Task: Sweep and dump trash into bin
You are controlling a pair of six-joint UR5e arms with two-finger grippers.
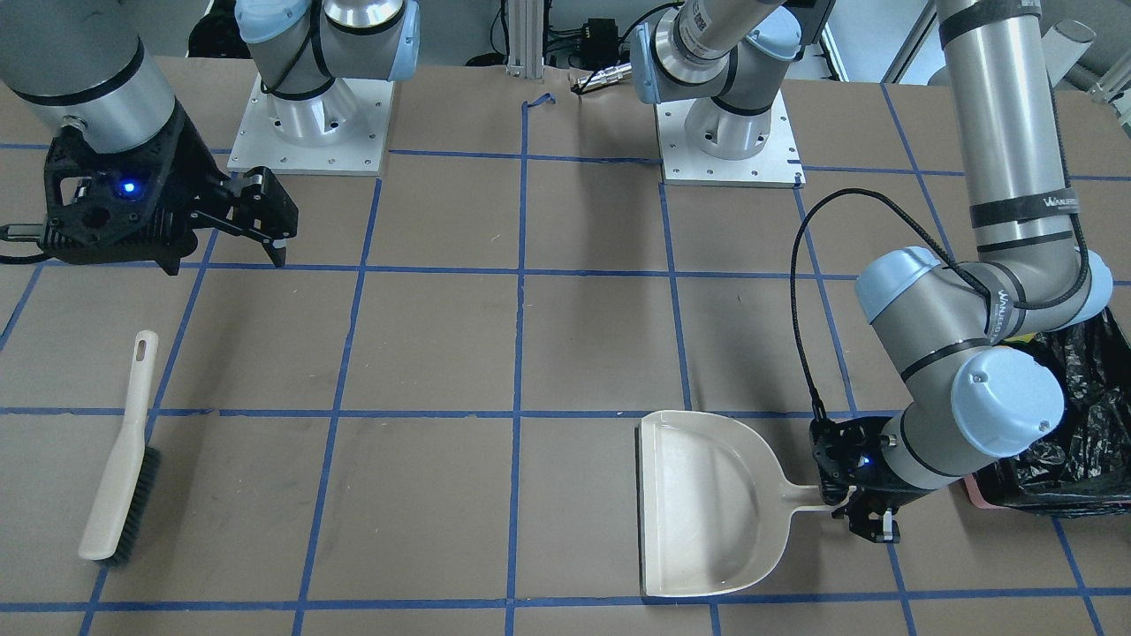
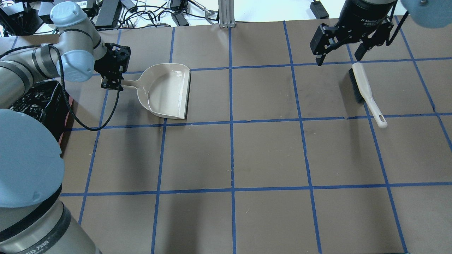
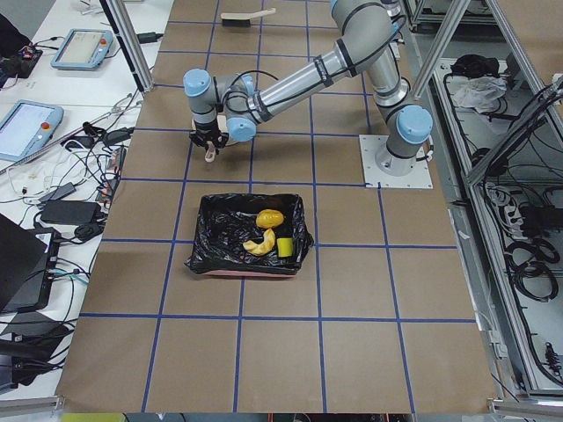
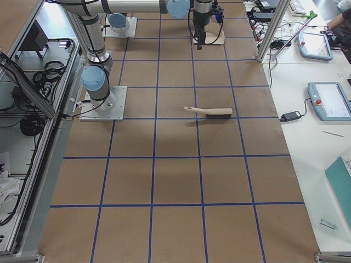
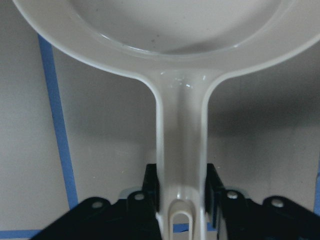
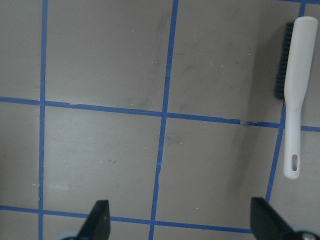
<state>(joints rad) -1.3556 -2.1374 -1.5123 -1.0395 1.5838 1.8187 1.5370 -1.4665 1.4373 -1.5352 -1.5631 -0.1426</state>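
Observation:
The trash lies inside the bin point(image 3: 251, 236), a pinkish box lined with a black bag: a brown-orange lump point(image 3: 270, 216), a pale curved slice point(image 3: 258, 244) and a yellow-green sponge wedge point(image 3: 285, 246). The bin's edge also shows behind my left arm in the front view point(image 1: 1091, 424). My left gripper point(image 1: 870, 521) is shut on the handle of the beige dustpan point(image 1: 707, 503), which lies flat and empty on the table. In the left wrist view the fingers point(image 5: 152, 190) flank the handle. My right gripper point(image 2: 339, 58) is open and empty, above the table near the brush point(image 2: 365, 91).
The brush point(image 1: 119, 459) lies loose on the brown paper table, its handle toward the robot. Blue tape lines grid the table. Both arm bases point(image 1: 309, 132) stand at the robot's edge. Cables and tablets lie beyond the far edge point(image 4: 321, 46).

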